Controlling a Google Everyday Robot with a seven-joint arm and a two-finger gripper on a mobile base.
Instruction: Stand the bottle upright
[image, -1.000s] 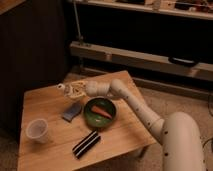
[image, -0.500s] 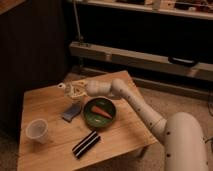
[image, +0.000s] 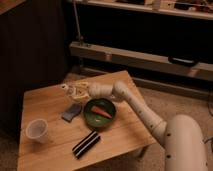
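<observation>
Nearest to us a black striped bar (image: 86, 144) lies on the front of the desk (image: 55, 156), and to its left, near the front left corner, stands a whitish cup (image: 37, 131), upright and well apart from everything else. Further back sits a green bowl (image: 94, 120) with an orange piece (image: 101, 111) in it, and just beside the bowl on its left lies a blue-grey pad (image: 72, 112). Beyond the pad, over the far left part of the desk, we find the hand (image: 76, 91) at the end of the pale arm (image: 135, 107), which reaches across from the robot's body (image: 185, 145) at the lower right. As best we can make out in the dim light, the hand is closed about the bottle (image: 66, 90); its white cap pokes out on the side of the hand away from the arm, so the bottle's long axis runs roughly on from the forearm, nearer level than upright. That is the relation we judge the coming move to turn on: with only the one arm, and the bottle already in its grip, the wrist must swing the capped end upward until the axis is vertical. The base should then be lowered onto bare wood behind the pad, away from the bowl, before the hand lets go
</observation>
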